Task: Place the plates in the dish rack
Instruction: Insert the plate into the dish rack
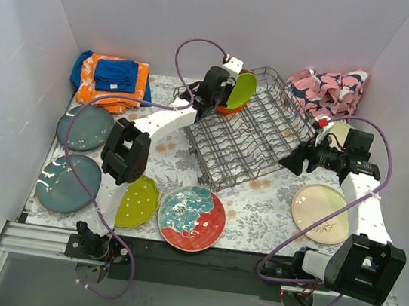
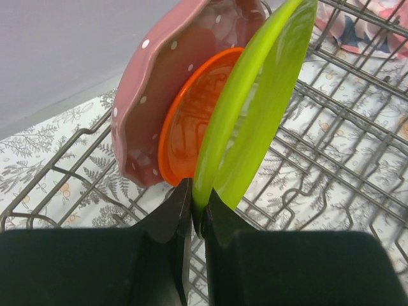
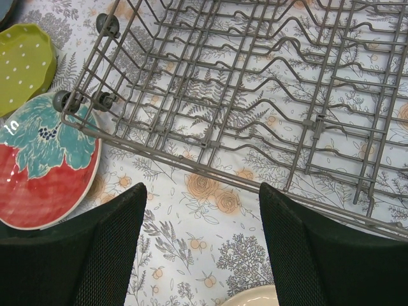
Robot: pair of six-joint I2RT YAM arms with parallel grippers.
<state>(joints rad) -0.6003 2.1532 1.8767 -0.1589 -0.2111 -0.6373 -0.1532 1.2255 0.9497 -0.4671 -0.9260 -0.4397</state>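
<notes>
Far left: folded cloths [image 1: 110, 79]. In front of them a slate plate [image 1: 84, 128] and a teal plate [image 1: 69, 183] lie flat on the table [image 1: 258, 206]. Next, a dotted green plate [image 1: 137, 201] and a floral plate [image 1: 191, 217] lie flat near the rack's [image 1: 257, 134] near corner.

Left gripper [image 2: 198, 201]: jaws pinched on the rim of the lime plate [image 2: 255, 108], held on edge at the rack's far-left corner. It is just beside the orange plate [image 2: 191, 127] and pink plate [image 2: 153, 89], both standing in the rack.

Right gripper [image 3: 201, 210]: jaws wide, holding nothing, above the table at the rack's right side.

Right: cream plate [image 1: 322, 213], flat on the table.
</notes>
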